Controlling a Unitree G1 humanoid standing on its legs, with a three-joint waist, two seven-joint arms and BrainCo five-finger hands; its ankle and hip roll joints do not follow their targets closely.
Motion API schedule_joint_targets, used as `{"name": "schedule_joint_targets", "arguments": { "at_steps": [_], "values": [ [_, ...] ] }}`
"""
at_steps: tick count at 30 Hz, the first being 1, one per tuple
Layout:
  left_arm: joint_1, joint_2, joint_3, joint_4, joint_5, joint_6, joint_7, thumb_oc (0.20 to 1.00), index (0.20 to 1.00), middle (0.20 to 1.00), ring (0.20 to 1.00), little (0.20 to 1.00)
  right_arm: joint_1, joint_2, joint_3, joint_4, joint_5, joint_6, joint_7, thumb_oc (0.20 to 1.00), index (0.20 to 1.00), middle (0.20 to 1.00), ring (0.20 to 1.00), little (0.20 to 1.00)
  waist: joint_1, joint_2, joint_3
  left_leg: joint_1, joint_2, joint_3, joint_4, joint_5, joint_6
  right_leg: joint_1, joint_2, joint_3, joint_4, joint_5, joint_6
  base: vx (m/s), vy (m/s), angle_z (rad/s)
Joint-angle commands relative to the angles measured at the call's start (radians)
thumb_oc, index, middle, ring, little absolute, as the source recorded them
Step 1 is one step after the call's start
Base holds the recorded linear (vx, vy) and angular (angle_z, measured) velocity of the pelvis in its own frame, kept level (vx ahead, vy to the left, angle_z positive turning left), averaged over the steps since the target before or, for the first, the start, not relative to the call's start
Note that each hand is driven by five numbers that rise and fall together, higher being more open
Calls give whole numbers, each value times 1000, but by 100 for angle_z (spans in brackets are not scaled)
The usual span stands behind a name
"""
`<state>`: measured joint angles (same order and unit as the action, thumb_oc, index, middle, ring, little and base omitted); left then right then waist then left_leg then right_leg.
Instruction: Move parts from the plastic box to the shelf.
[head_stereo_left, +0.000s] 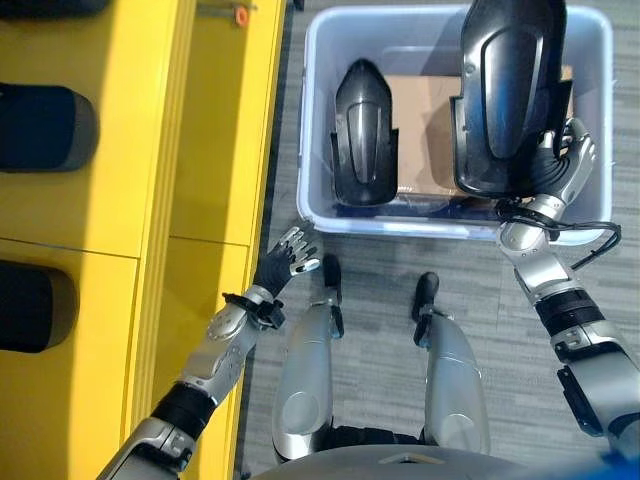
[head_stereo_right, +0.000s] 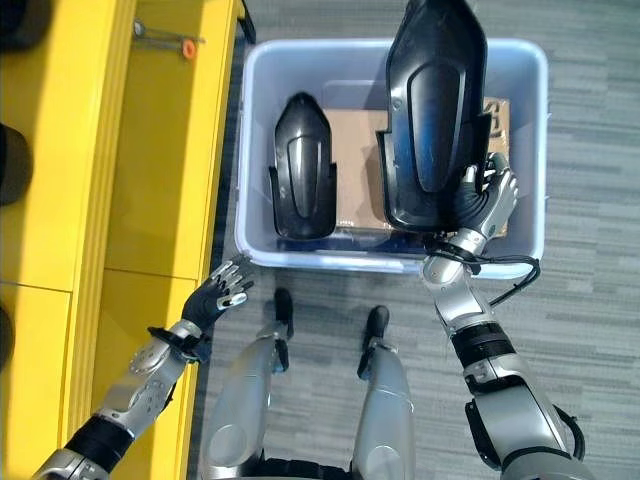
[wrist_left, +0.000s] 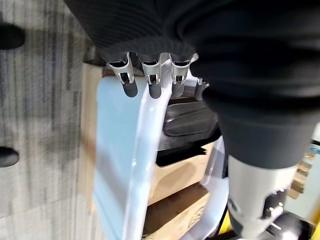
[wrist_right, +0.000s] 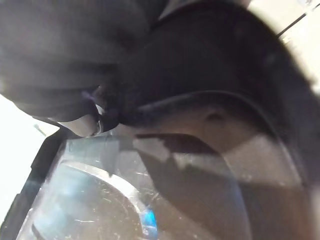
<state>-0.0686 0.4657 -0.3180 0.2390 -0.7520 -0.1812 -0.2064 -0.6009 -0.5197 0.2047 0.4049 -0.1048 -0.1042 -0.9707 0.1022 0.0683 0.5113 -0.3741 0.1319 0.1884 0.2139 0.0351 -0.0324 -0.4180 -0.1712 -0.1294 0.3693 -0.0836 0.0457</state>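
Left eye view: yellow metal shelf (head_stereo_left: 150, 180) along the left side, rounded black parts (head_stereo_left: 45, 128) lying on it, small orange-tipped item (head_stereo_left: 240, 14) near its far edge. Left hand (head_stereo_left: 285, 262) hovers over the grey carpet floor (head_stereo_left: 400, 270) beside the shelf edge, fingers (head_stereo_left: 296, 240) straight and spread, holding nothing. Pale blue plastic box (head_stereo_left: 320, 120) sits on the floor ahead, brown cardboard box lying inside it, smaller glossy black moulded cover (head_stereo_left: 364, 132) lying in its left half. Right hand (head_stereo_left: 565, 160) holds the large glossy black moulded cover (head_stereo_left: 510, 90) raised above the box's right half, fingers (head_stereo_left: 580, 150) curled round its lower edge
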Motion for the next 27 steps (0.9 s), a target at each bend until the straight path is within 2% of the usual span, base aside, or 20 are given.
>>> {"name": "schedule_joint_targets", "arguments": {
  "at_steps": [1,4,5,6,7,9,10,14,15,21,25,27],
  "values": [
    [-22,-14,-31,-44,35,-33,-37,1000,1000,1000,1000,1000,-41,-48,-64,-21,-27,-49,6,200,200,200,200,200,22,7,9,16,10,-1,7,-40,-9,15,-64,-64,22,13,60,80,28,-9],
    [5,-7,-20,-50,34,-36,-42,1000,1000,1000,1000,1000,-4,-37,-88,-74,4,-57,68,200,200,200,200,200,18,6,9,88,9,-2,-12,-39,-9,93,-69,-68,2,10,54,66,24,0],
    [28,-2,-9,-55,40,-30,-48,1000,1000,1000,1000,1000,31,-22,-84,-106,51,-62,137,200,200,200,200,200,14,2,-9,137,7,-5,-27,-45,-10,148,-73,-71,-23,5,54,75,8,-1],
    [33,-1,-6,-55,41,-30,-51,1000,1000,1000,1000,1000,38,-17,-81,-114,62,-65,156,200,200,200,200,200,13,1,-17,142,8,-4,-32,-41,-10,154,-72,-72,-32,10,52,138,10,1],
    [66,-7,11,-50,45,-25,-64,1000,1000,1000,1000,1000,84,-1,-78,-141,144,-75,272,200,200,200,200,200,11,-5,-48,180,8,-7,-43,-46,-12,201,-77,-76,-60,11,54,98,11,2],
    [89,-13,24,-48,53,-17,-72,1000,1000,1000,1000,1000,121,13,-70,-164,181,-77,332,200,200,200,200,200,10,-7,-75,200,8,-6,-57,-39,-12,230,-75,-75,-87,21,54,154,35,3],
    [128,-22,43,-54,60,0,-80,1000,1000,1000,1000,1000,189,31,-59,-213,283,-63,458,200,200,200,200,200,8,-12,-112,238,9,-8,-85,-32,-14,277,-78,-80,-127,29,57,186,62,4],
    [188,-33,73,-81,62,22,-92,1000,1000,1000,1000,1000,297,66,-32,-281,327,-61,598,200,200,200,200,200,12,-17,-166,292,14,-14,-127,-18,-19,344,-82,-90,-180,44,64,120,73,4],
    [205,-32,82,-88,63,29,-97,1000,1000,1000,1000,1000,327,72,-21,-312,362,-42,643,200,200,200,200,200,15,-18,-184,305,17,-19,-138,-13,-21,363,-87,-96,-194,51,68,72,82,11],
    [244,-23,93,-122,68,28,-145,1000,1000,1000,1000,1000,391,79,34,-406,407,25,788,200,200,200,200,200,43,-23,-220,325,21,-37,-138,-12,-29,417,-103,-128,-217,53,78,36,135,13],
    [235,8,69,-140,122,32,-153,1000,1000,1000,1000,1000,406,54,70,-462,473,59,833,200,200,200,200,200,59,-33,-209,314,11,-46,-112,-21,-24,433,-120,-147,-204,47,91,-56,233,27],
    [219,25,53,-141,134,22,-158,1000,1000,1000,1000,1000,401,46,86,-471,495,44,848,200,200,200,200,200,70,-40,-197,304,1,-48,-98,-28,-16,436,-134,-159,-198,47,103,-126,234,35]
  ]
}}
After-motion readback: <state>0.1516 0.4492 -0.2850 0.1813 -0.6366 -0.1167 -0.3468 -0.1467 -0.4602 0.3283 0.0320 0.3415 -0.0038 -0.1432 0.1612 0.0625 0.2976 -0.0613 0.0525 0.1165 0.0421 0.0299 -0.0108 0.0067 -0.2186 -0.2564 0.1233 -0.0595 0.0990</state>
